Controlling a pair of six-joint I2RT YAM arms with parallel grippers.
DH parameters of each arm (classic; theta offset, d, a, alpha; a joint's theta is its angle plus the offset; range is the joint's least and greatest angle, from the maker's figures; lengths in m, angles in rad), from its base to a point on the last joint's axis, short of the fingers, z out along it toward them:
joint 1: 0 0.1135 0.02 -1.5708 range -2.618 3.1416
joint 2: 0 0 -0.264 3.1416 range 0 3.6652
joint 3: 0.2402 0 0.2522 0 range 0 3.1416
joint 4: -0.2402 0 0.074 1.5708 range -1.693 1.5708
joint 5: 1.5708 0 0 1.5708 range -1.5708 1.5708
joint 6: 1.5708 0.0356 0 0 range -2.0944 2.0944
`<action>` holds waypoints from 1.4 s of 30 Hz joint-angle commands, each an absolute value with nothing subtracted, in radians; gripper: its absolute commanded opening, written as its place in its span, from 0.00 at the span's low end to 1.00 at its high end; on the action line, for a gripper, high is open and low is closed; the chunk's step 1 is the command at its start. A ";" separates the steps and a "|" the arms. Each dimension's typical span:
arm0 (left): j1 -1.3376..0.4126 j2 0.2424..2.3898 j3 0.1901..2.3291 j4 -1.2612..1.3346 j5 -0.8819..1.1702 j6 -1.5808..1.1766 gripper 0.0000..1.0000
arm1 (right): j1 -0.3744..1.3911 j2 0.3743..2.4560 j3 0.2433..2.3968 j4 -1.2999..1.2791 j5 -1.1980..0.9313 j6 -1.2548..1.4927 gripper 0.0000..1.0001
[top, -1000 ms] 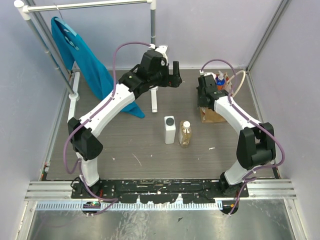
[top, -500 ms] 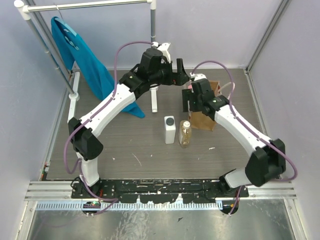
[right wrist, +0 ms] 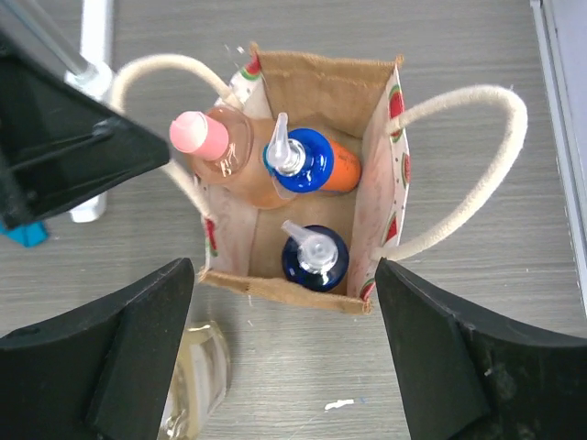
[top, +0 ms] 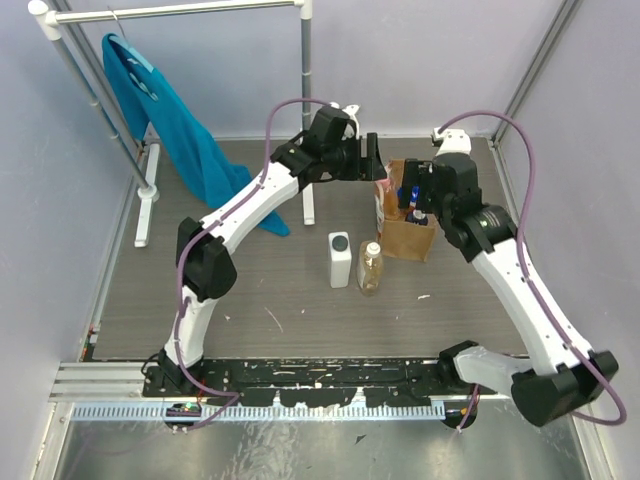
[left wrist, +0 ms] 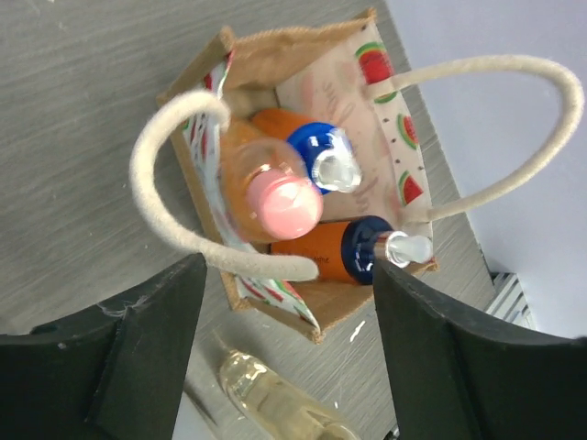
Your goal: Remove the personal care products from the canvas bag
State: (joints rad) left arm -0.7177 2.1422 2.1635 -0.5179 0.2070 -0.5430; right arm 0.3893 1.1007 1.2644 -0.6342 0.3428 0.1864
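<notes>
Grey wooden table (top: 250, 290) sits under my two arms. I see the canvas bag (right wrist: 321, 87) standing up toward the far right. Three bottles sit inside it: a pink-capped bottle (right wrist: 220, 151), an orange bottle with a blue pump (right wrist: 316, 163) and a dark blue pump bottle (right wrist: 315, 258). The white bottle (top: 340, 262) and the amber bottle (top: 371, 270) stand on the table just beside the bag. My left gripper (left wrist: 289, 357) and right gripper (right wrist: 284, 357) both hang above the bag, fingers wide apart.
</notes>
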 commanded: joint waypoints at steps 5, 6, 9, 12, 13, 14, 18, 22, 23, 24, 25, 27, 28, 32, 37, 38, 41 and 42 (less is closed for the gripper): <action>-0.722 2.160 2.201 -0.638 0.240 -0.525 0.20 | 0.319 1.293 1.281 -0.532 0.235 0.189 0.83; -0.722 2.154 2.198 -0.637 0.240 -0.523 0.08 | 0.313 1.314 1.285 -0.518 0.229 0.192 0.83; -0.721 2.133 2.179 -0.629 0.231 -0.517 0.00 | 0.299 1.375 1.283 -0.463 0.170 0.192 0.79; -0.721 2.118 2.162 -0.615 0.230 -0.514 0.00 | 0.293 1.419 1.283 -0.399 0.165 0.192 0.77; -0.721 2.116 2.161 -0.616 0.230 -0.511 0.00 | 0.292 1.434 1.288 -0.385 0.166 0.190 0.77; -0.722 2.114 2.162 -0.617 0.231 -0.510 0.00 | 0.291 1.449 1.295 -0.371 0.173 0.189 0.77; -0.721 2.117 2.161 -0.622 0.232 -0.508 0.00 | 0.288 1.522 1.343 -0.352 0.210 0.175 0.77; -0.722 2.119 2.158 -0.618 0.234 -0.510 0.00 | 0.278 1.597 1.401 -0.357 0.242 0.172 0.80; -0.721 2.119 2.159 -0.617 0.237 -0.512 0.00 | 0.277 1.625 1.413 -0.354 0.241 0.172 0.81; -0.722 2.119 2.159 -0.614 0.241 -0.514 0.00 | 0.276 1.649 1.424 -0.348 0.238 0.172 0.81; -0.722 2.118 2.158 -0.612 0.243 -0.517 0.00 | 0.277 1.675 1.441 -0.345 0.235 0.172 0.81; -0.721 2.098 2.140 -0.598 0.242 -0.523 0.00 | 0.277 1.736 1.493 -0.363 0.260 0.174 0.80; -0.721 2.078 2.114 -0.578 0.239 -0.526 0.00 | 0.277 1.764 1.509 -0.369 0.289 0.173 0.80; -0.722 2.002 2.049 -0.541 0.184 -0.507 0.00 | 0.277 1.837 1.543 -0.373 0.344 0.168 0.76; -0.712 1.996 2.102 -0.637 0.116 -0.455 0.00 | 0.276 1.841 1.516 -0.337 0.315 0.190 0.30; -0.706 1.993 2.100 -0.650 0.109 -0.455 0.00 | 0.277 1.833 1.511 -0.334 0.308 0.194 0.24; -0.686 1.963 2.054 -0.654 0.080 -0.460 0.00 | 0.286 1.795 1.488 -0.324 0.281 0.195 0.16; -0.680 1.947 2.031 -0.644 0.072 -0.465 0.00 | 0.291 1.779 1.474 -0.317 0.272 0.192 0.15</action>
State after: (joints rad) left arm -0.7162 2.0506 2.0602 -0.6407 0.1368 -0.4805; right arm 0.2817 1.8519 1.4998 -0.3744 0.3019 0.1822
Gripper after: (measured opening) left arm 0.011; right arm 0.622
